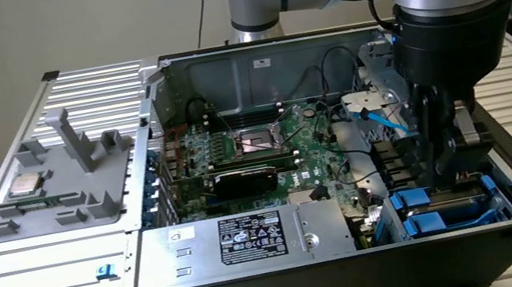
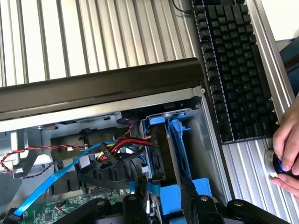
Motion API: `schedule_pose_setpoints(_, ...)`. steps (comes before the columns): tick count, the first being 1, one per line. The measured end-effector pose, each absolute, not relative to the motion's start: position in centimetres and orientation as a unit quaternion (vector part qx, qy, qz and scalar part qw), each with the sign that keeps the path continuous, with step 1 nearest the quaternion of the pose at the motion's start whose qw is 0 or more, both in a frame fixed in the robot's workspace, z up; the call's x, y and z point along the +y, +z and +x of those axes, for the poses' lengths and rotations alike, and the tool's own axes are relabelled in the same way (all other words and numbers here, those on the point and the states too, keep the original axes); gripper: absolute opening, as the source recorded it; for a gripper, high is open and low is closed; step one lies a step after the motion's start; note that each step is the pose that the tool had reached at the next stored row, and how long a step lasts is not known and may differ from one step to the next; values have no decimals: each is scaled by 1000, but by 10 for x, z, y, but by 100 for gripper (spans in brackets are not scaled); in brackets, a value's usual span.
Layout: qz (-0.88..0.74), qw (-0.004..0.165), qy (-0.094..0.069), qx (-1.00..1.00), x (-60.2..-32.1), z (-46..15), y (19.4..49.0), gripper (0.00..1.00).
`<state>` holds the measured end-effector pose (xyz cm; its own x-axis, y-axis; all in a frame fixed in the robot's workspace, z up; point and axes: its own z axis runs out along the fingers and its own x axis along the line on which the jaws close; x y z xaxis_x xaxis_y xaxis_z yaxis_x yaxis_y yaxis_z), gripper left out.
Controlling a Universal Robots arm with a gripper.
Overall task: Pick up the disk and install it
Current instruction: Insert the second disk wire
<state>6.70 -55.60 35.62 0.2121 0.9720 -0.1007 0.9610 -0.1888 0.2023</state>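
With the gripper [image 1: 451, 156] lowered into the drive bay at the computer case's [image 1: 383, 263] corner, the disk [image 2: 161, 149] should be kept square to the blue bracket rails; whether it is clamped between the partly closed jaws cannot be told.

The computer case [image 1: 362, 267] is black outside, with a green motherboard [image 1: 267, 145] inside. The silver box [image 1: 242, 242] carries a black-and-white sticker. At five o'clock from the board are blue drive brackets [image 1: 447, 208]. The keyboard [image 2: 233, 65] is black; the cables [image 2: 126, 142] are red, yellow and black.
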Motion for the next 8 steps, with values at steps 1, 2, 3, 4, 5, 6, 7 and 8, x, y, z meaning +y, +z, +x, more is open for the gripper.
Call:
schedule_pose_setpoints(1,770,111,25,628,-556,68,356,42)
schedule_pose_setpoints(2,770,110,26,628,-556,68,356,42)
schedule_pose_setpoints(3,769,110,26,629,-556,68,356,40)
schedule_pose_setpoints(4,769,109,27,629,-556,69,356,32)
schedule_pose_setpoints(5,769,109,27,630,-556,69,356,32)
schedule_pose_setpoints(6,769,109,27,630,-556,69,356,32)
schedule_pose_setpoints(7,768,108,27,630,-556,69,356,32)
schedule_pose_setpoints(8,768,108,28,631,-556,69,356,32)
